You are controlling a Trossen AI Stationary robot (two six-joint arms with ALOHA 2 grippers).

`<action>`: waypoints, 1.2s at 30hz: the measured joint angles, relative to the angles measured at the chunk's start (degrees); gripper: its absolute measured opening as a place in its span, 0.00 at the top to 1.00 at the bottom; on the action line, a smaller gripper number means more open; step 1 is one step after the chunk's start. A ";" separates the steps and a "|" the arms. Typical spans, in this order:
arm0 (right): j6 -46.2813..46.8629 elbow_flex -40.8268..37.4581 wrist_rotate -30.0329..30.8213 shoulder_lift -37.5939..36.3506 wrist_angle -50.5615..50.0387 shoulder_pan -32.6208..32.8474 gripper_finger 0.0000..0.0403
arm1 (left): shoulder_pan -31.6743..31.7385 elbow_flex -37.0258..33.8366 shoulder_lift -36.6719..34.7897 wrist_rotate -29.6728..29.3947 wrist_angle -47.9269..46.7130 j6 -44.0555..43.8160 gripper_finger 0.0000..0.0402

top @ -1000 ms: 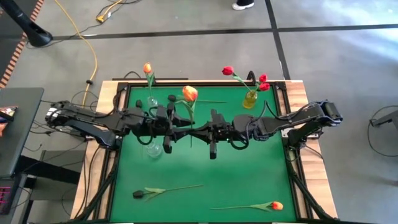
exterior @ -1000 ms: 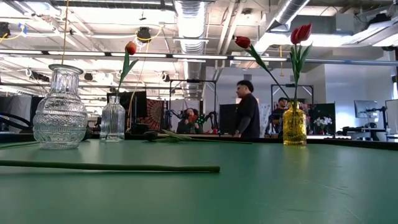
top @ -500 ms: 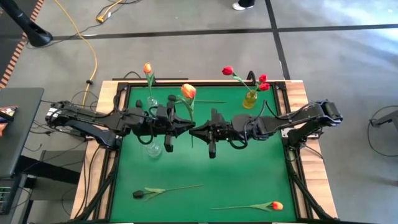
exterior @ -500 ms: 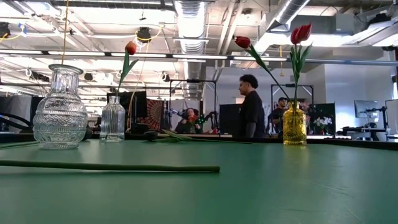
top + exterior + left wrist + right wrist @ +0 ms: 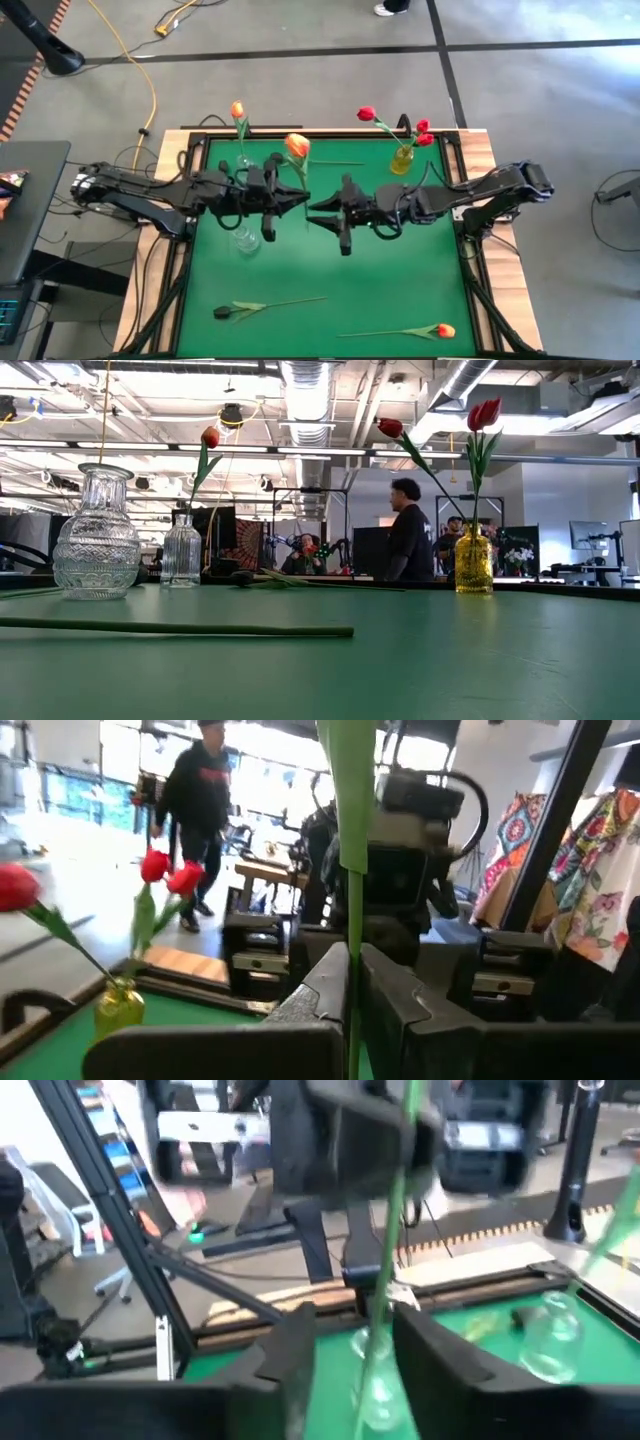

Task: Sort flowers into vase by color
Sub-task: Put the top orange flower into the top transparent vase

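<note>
With my left gripper [image 5: 300, 199] clamped tight, its fingers [image 5: 330, 985] pinch the green stem of an orange tulip [image 5: 297, 147], and the stem stands upright between them in the left wrist view. That tulip's head sits just above the gripper in the high view, over the middle of the green table [image 5: 400, 280] and toward its far edge. My right gripper [image 5: 315, 212] faces the left one from just beside it; its fingers [image 5: 295, 1342] stand partly apart on either side of the same stem, and I see a gap between them and the stem, so they have hold of nothing.

Moving outward, a wide clear glass vase [image 5: 97, 532] stands near the left arm, toward the left edge. A narrow clear vase [image 5: 181, 550] stands by the far left corner with one orange tulip [image 5: 237, 110] in it. A yellow vase [image 5: 402, 160] stands near the far right corner and holds the red tulips [image 5: 423, 132], one head [image 5: 366, 114] leaning out to the left. A dark tulip [image 5: 222, 313] lies flat near the near edge on the left side, its stem pointing right. Another orange tulip [image 5: 445, 330] lies flat close to the near right corner, its stem pointing left. In the low view a long green stem [image 5: 180, 629] lies across the table surface, and a person [image 5: 410, 542] in dark clothes stands in the room beyond the far edge.
</note>
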 joint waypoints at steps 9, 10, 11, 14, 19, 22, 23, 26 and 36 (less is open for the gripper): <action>2.54 -0.02 1.56 -11.55 -18.85 -0.38 0.37 | 2.32 0.04 -11.02 -11.95 -14.85 8.96 1.00; 2.61 -0.02 2.01 -12.56 -20.41 -0.02 0.37 | 2.76 0.06 -12.18 -14.24 -16.51 10.85 1.00; 2.59 -0.02 2.69 -13.58 -21.95 0.42 0.37 | 3.35 0.05 -13.30 -16.79 -18.23 12.58 1.00; 2.73 -0.02 5.34 -15.30 -25.58 1.93 0.37 | 6.42 -1.93 -16.01 -24.45 -19.60 16.61 1.00; 4.13 -0.02 8.77 -15.12 -27.76 4.68 0.37 | 16.95 -10.04 -20.96 -23.73 -16.58 17.91 1.00; 4.61 -0.02 10.07 -14.18 -27.65 6.47 0.37 | 24.12 -17.48 -24.15 -15.38 -9.59 19.19 1.00; 4.83 -0.02 10.54 -13.80 -27.86 6.97 0.37 | 26.22 -19.76 -25.25 -12.83 -7.25 19.70 1.00; 6.51 -0.02 12.03 -12.54 -28.89 8.25 0.37 | 30.62 -25.01 -28.75 -9.55 -3.51 21.76 1.00; 10.58 -0.07 12.74 -11.25 -30.73 8.25 0.37 | 38.41 -30.98 -32.75 -7.21 -4.16 21.23 1.00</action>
